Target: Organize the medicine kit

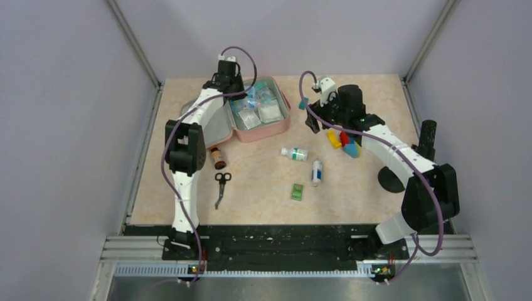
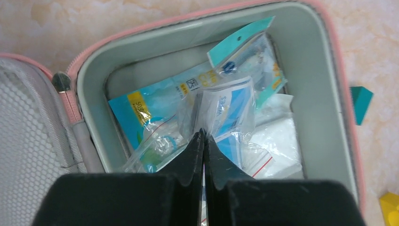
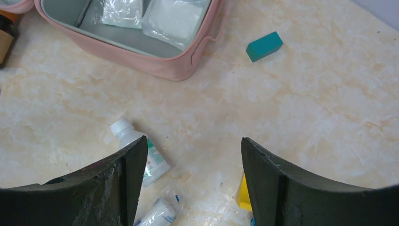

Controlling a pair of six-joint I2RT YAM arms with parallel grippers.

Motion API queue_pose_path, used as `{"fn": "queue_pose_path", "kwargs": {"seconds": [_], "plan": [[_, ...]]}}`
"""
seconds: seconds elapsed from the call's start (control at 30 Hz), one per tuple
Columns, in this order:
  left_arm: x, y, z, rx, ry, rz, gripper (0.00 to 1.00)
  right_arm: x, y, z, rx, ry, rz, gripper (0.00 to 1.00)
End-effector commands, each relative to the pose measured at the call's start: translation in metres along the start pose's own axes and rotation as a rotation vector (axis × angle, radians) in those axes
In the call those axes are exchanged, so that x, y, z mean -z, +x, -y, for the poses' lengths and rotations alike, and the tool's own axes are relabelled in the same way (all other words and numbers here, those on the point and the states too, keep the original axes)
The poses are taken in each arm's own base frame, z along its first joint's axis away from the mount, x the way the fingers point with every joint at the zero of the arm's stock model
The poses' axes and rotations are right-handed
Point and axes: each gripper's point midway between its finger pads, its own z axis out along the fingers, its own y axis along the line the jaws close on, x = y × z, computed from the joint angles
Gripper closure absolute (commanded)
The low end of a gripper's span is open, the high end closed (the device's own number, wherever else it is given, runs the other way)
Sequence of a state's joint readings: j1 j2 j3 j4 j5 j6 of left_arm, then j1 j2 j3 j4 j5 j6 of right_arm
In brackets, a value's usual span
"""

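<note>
**A:** Left side, what's the state?

**B:** The medicine kit [image 1: 266, 133] lies open at the far edge of the tabletop [image 1: 251, 207], left of centre, with its lid [image 2: 28, 132] flopped out to the left. The left arm reaches forward over the lid, elbow high and wrist bent down into the tray. The left gripper [image 2: 203, 134] has its fingers pressed together, tips on the packets [image 2: 221, 113]. I can't tell if any film is caught between them.

**A:** Which step is that?

**B:** My read is it's settling the packets in the tray. To do that well, it should lay them flat below the rim so the zip can close, and push them to the far side. Lift straight up, in case film is caught and a packet trails out.

**A:** And the loose stuff?

**B:** A brown bottle [image 1: 217, 157] sits just beside the lid's near edge, and scissors [image 1: 221, 188] lie nearer the arm bases. At mid-table are a white bottle [image 1: 294, 153], a wrapped roll [image 1: 317, 171] and a green card [image 1: 297, 192]. I'd guess those need the room that's left in the tray.

**A:** Right arm?

**B:** It's folded back at the elbow, with the forearm angled in towards the centre and the wrist pointing down. The right gripper [image 3: 190, 143] has its fingers spread and holds nothing. It hangs above bare tabletop, with the white bottle just to the left of it in the wrist view. The coloured blocks [image 1: 344, 143] lie beside it, and a teal block [image 3: 264, 45] lies near the kit's right side.
</note>
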State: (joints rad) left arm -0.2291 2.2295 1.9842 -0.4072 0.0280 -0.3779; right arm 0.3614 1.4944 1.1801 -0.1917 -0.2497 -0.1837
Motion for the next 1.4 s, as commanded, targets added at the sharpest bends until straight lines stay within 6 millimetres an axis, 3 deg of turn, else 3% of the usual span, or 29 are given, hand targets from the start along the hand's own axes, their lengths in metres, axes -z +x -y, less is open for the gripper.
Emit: {"fn": "queue_pose_path", "kwargs": {"seconds": [0.0, 0.1, 0.17, 0.4, 0.5, 0.63, 0.8, 0.9, 1.0, 1.17, 1.37], "plan": [[-0.007, -0.011, -0.002, 0.021, -0.035, 0.052, 0.94, 0.006, -0.034, 0.007, 0.04, -0.002, 0.073, 0.28], [-0.002, -0.02, -0.003, 0.001, -0.051, 0.078, 0.93, 0.004, -0.025, 0.001, 0.032, -0.031, 0.059, 0.28], [0.006, -0.032, -0.005, -0.018, -0.073, 0.111, 0.86, 0.002, -0.02, -0.002, 0.021, -0.044, 0.052, 0.28], [0.044, -0.077, 0.002, -0.105, -0.044, 0.205, 0.28, 0.002, -0.005, -0.009, 0.029, -0.074, 0.046, 0.27], [0.073, -0.092, 0.013, -0.179, 0.015, 0.235, 0.23, 0.002, -0.003, -0.018, 0.091, -0.138, 0.043, 0.26], [0.124, -0.094, 0.031, -0.255, 0.165, 0.264, 0.21, 0.005, 0.003, -0.037, 0.243, -0.295, 0.012, 0.28], [0.186, -0.049, 0.045, -0.294, 0.391, 0.185, 0.2, -0.006, 0.026, -0.045, 0.381, -0.422, -0.06, 0.33], [0.199, -0.012, 0.046, -0.278, 0.459, 0.088, 0.19, -0.021, 0.038, -0.052, 0.444, -0.47, -0.103, 0.35], [0.199, 0.017, 0.035, -0.234, 0.43, -0.005, 0.19, -0.038, 0.044, -0.061, 0.49, -0.5, -0.125, 0.35], [0.205, 0.029, 0.024, -0.168, 0.388, -0.007, 0.09, -0.056, 0.066, -0.084, 0.549, -0.572, -0.193, 0.32], [0.21, 0.035, 0.016, -0.141, 0.382, -0.021, 0.08, -0.065, 0.098, -0.103, 0.573, -0.636, -0.304, 0.32]]}}
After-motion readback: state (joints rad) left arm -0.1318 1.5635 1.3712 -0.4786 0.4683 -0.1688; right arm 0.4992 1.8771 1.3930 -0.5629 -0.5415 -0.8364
